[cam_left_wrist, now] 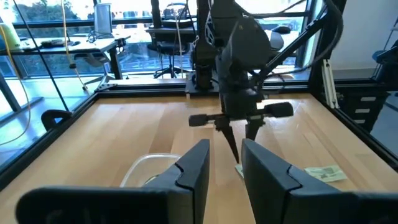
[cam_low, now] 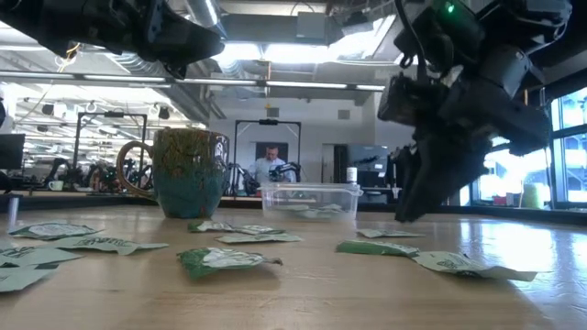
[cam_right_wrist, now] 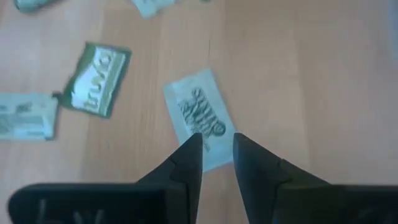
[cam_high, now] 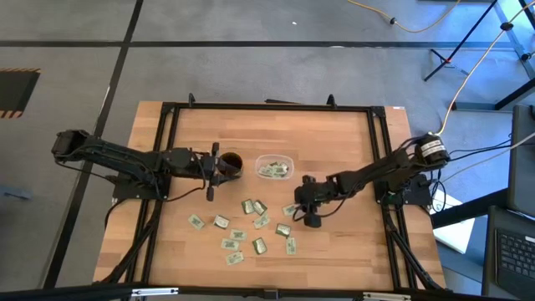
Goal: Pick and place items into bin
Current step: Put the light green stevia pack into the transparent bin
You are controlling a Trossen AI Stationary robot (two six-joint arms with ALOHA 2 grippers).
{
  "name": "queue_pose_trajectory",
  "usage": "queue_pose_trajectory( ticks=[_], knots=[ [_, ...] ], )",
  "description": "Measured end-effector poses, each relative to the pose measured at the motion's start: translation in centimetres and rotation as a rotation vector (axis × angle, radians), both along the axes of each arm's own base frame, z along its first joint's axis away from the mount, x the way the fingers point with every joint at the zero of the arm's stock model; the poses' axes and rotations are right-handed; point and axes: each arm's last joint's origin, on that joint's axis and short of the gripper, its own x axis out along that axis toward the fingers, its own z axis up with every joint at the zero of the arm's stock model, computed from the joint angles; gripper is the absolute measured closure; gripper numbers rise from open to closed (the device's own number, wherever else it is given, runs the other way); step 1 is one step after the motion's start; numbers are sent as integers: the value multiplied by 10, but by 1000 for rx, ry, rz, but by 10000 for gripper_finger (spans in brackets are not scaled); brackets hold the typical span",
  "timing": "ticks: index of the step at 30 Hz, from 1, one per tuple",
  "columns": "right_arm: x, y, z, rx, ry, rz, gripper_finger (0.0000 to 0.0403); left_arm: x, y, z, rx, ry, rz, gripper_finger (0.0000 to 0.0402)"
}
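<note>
Several small packets (cam_high: 238, 236) lie flat and scattered on the wooden table's near half; more lie in the clear bin (cam_high: 273, 157) at mid-table. My right gripper (cam_right_wrist: 216, 142) points steeply down, open, right of the scatter, over the near end of a white packet (cam_right_wrist: 198, 111). A green packet (cam_right_wrist: 96, 78) lies beside it. My left gripper (cam_left_wrist: 225, 163) hovers open and level above the brown mug (cam_high: 231, 160), left of the bin. My right gripper's fingertips (cam_right_wrist: 193, 146) stand on either side of the white packet's near end (cam_right_wrist: 214, 158), coming from above at a slant. The packet lies flat on the table. Whether the fingers touch it I cannot tell.
The mug (cam_low: 188, 172) stands close to the bin's (cam_low: 312, 197) left side. A black frame (cam_high: 167, 125) runs around the tabletop. A person sits in the room beyond the table's far edge. Bare wood lies at the far half and the right side.
</note>
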Motion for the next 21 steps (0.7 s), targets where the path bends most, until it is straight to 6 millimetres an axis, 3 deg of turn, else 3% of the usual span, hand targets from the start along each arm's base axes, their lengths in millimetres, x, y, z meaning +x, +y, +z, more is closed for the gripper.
queue_pose_trajectory(
  ticks=[8, 17, 21],
  knots=[
    [6, 6, -21, 5, 32, -8, 314, 0, 0, 0, 0, 1, 0, 313],
    [6, 5, -25, -27, 44, -20, 391, 0, 0, 0, 1, 4, 1, 313],
    [5, 5, -25, -24, 44, -25, 392, 0, 0, -1, 6, 13, 0, 313]
  ],
)
